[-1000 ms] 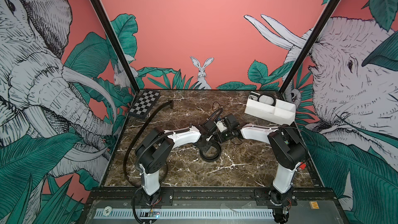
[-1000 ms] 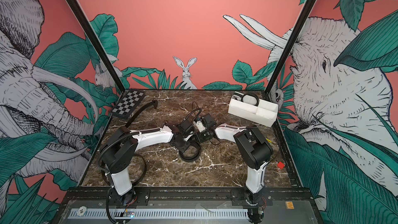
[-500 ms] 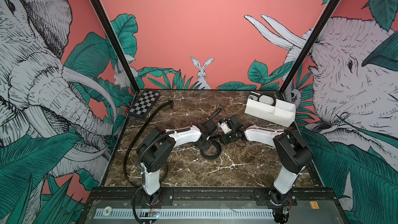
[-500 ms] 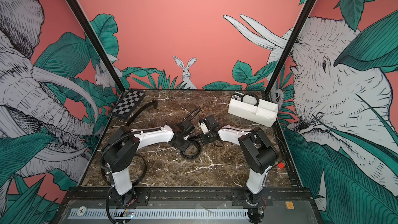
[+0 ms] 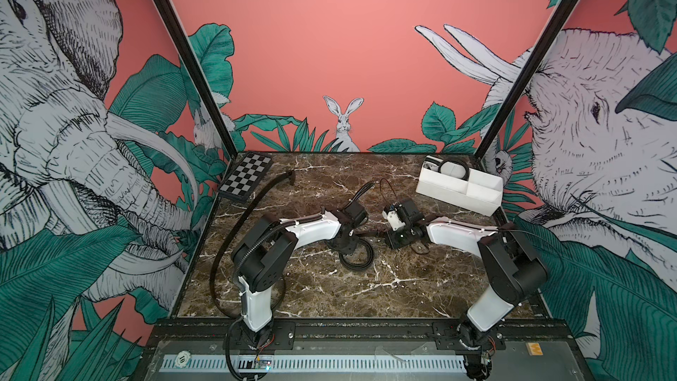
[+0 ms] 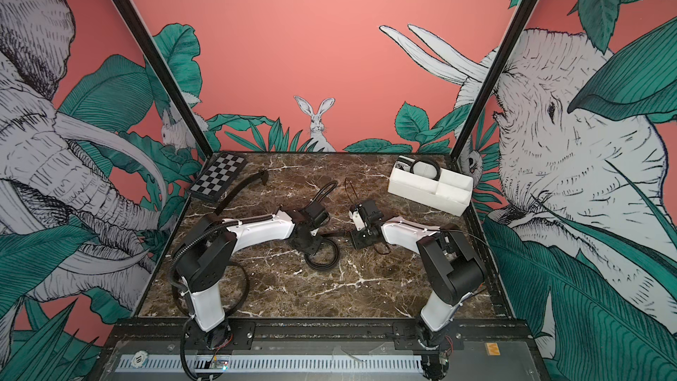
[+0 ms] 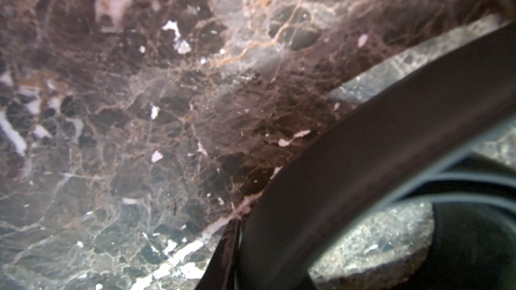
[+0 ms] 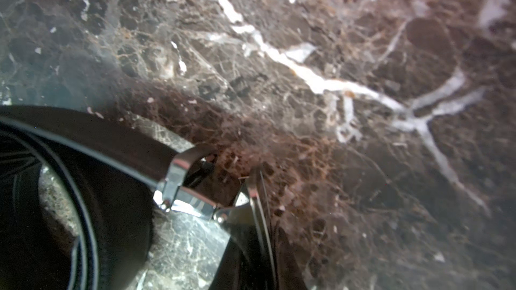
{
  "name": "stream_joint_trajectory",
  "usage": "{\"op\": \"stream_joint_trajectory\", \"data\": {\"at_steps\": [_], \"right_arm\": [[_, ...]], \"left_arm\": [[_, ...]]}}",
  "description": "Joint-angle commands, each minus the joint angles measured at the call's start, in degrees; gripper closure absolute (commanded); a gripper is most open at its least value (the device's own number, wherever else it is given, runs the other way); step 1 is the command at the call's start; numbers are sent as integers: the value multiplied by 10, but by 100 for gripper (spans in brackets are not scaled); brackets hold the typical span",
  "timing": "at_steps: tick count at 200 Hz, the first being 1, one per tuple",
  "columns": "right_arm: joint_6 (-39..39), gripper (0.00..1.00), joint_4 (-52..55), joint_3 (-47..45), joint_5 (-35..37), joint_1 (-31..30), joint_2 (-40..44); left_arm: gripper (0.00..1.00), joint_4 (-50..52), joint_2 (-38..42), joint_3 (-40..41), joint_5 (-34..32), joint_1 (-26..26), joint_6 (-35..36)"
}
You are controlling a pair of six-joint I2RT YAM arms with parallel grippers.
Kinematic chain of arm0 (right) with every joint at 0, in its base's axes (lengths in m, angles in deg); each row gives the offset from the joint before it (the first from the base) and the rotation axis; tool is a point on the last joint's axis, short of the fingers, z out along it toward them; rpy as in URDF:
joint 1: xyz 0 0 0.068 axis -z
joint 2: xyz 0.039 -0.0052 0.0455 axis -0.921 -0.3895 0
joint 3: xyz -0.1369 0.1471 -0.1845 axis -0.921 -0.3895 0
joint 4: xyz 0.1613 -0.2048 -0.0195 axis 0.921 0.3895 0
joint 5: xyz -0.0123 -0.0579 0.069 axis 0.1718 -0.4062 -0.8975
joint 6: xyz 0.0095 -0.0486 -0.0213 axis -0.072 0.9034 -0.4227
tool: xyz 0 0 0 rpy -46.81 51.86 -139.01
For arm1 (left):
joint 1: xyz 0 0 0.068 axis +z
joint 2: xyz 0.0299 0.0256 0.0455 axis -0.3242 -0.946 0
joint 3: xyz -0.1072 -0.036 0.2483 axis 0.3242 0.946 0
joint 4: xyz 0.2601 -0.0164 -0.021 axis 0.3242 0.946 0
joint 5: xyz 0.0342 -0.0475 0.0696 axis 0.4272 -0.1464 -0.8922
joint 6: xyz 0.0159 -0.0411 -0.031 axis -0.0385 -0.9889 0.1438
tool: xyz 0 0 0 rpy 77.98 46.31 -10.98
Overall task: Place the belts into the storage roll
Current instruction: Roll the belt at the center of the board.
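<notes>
Marble table [image 5: 329, 298], centre: two arms meet over a half-coiled belt [image 5: 357, 263], its loose loops lying flat at 6 o'clock of the left gripper [image 5: 347, 247]. A short run of strap stretches from there towards 3 o'clock to the right gripper [image 5: 394, 238], which appears clenched on it just by the buckle [image 8: 190, 193]. Whether the left gripper is pinching the strap or merely pressing on the coil cannot be told; its fingers are hidden in both top views and, but for a fingertip, out of its own wrist view. The white box [image 5: 458, 192] waits well apart at 1 o'clock, a second belt [image 5: 454, 166] already wound in its far compartment.

The likely trouble lies in the coil. It is slack and springy, so a weak hold on the left could let it unwind across the table. A hard pull from the right could drag the strap free, and the buckle could snag on the box wall.
</notes>
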Motion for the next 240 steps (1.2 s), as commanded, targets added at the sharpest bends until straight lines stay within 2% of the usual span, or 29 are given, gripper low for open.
{"op": "stream_joint_trajectory", "data": {"at_steps": [1,22,67,108,128,155,168,180,200,217,240], "right_arm": [[-3,100,45,-14,27,10,8],[-6,100,51,-17,24,10,12],[-34,100,60,-39,-3,3,33],[-93,100,81,-69,-13,-62,88],[-121,100,63,-86,-42,-89,103],[-106,56,102,-63,-26,-88,142],[-86,43,124,-34,-22,-76,156],[-66,39,139,-1,-29,-59,152],[-33,36,141,51,-43,-30,122],[2,34,121,89,-34,-18,81],[33,31,96,141,-65,-14,6]], "left_arm": [[85,51,-119,86,-21,25,-27],[87,44,-122,91,-19,28,-42],[100,32,-122,85,-16,28,-72],[100,36,-121,55,-32,28,-84],[100,34,-123,40,-31,27,-78],[100,31,-126,30,-32,27,-61],[100,34,-128,29,-33,27,-52],[100,33,-127,32,-32,27,-46],[100,29,-125,37,-32,27,-40],[100,25,-121,42,-32,27,-37],[100,25,-119,44,-32,27,-38]]}}
